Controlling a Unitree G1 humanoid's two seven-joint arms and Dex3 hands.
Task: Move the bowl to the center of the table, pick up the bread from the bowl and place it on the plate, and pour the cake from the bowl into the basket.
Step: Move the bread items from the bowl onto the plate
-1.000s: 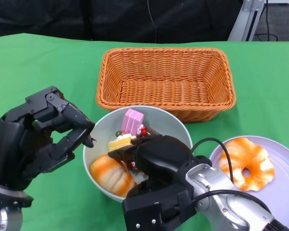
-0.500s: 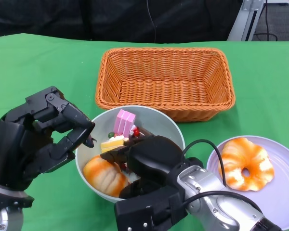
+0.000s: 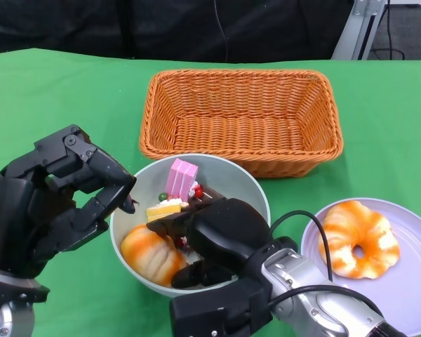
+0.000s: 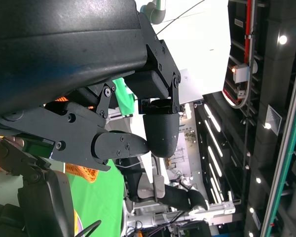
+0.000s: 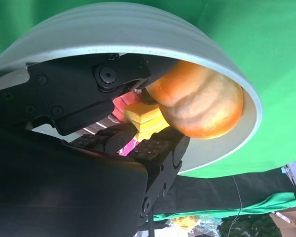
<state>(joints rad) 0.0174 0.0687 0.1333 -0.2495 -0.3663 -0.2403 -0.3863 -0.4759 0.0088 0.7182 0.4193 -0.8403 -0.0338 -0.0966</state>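
A pale grey bowl [image 3: 235, 175] stands just in front of the basket, left of the plate. My right hand [image 3: 221, 235] reaches over its near rim, with fingers inside the bowl. In it lie an orange bread roll [image 3: 151, 254], a pink cake slice [image 3: 181, 177] and a yellow cake piece [image 3: 163, 209]. In the right wrist view the bowl [image 5: 138, 29] is seen from close up, with the bread roll [image 5: 202, 101] and yellow cake [image 5: 143, 114] against my fingers [image 5: 155, 148]. My left hand [image 3: 56, 203] hovers left of the bowl, fingers curled, holding nothing.
An orange wicker basket [image 3: 242, 116], with nothing in it, stands behind the bowl. At the right, a lilac plate [image 3: 407, 281] holds a ring-shaped orange bread [image 3: 358, 239]. A green cloth [image 3: 70, 91] covers the table.
My right hand has slid the bowl a little to the left across the cloth. The left hand has stayed almost still.
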